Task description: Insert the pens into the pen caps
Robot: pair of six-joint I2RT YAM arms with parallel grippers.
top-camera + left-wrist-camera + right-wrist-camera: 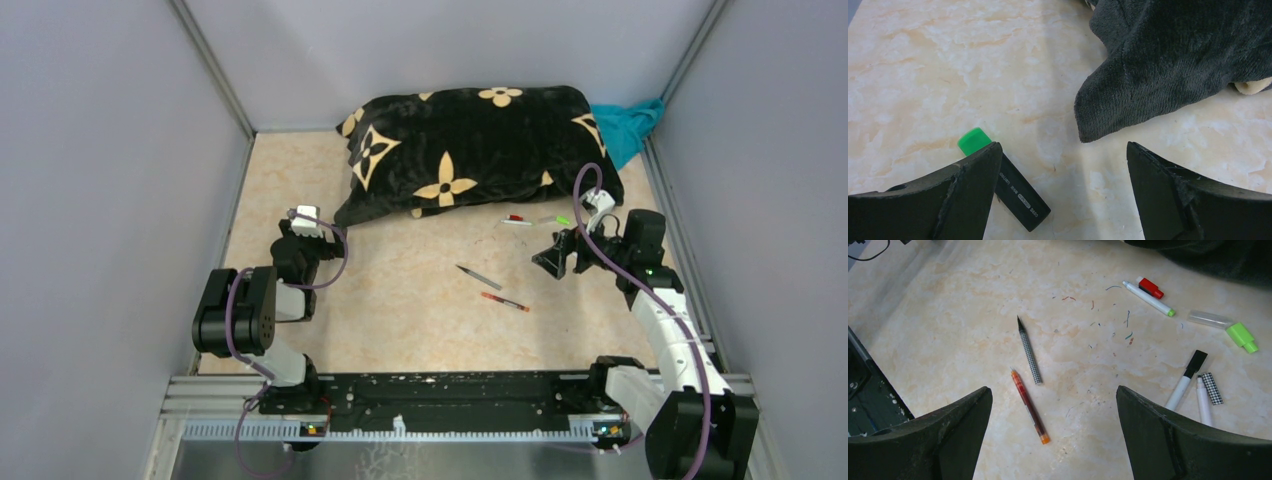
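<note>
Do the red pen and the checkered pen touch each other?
Apart. The right wrist view shows bare table between the checkered pen and the red pen.

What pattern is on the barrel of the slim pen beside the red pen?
The slim pen has a fine black-and-white check, clearest in the right wrist view.

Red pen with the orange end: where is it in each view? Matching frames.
Top external: red pen right of centre on the table, just below the checkered pen.
Left wrist: not in it.
Right wrist: lower centre, again just below the checkered pen.
Shared landmark: black pillow, at the top of all three.
</note>
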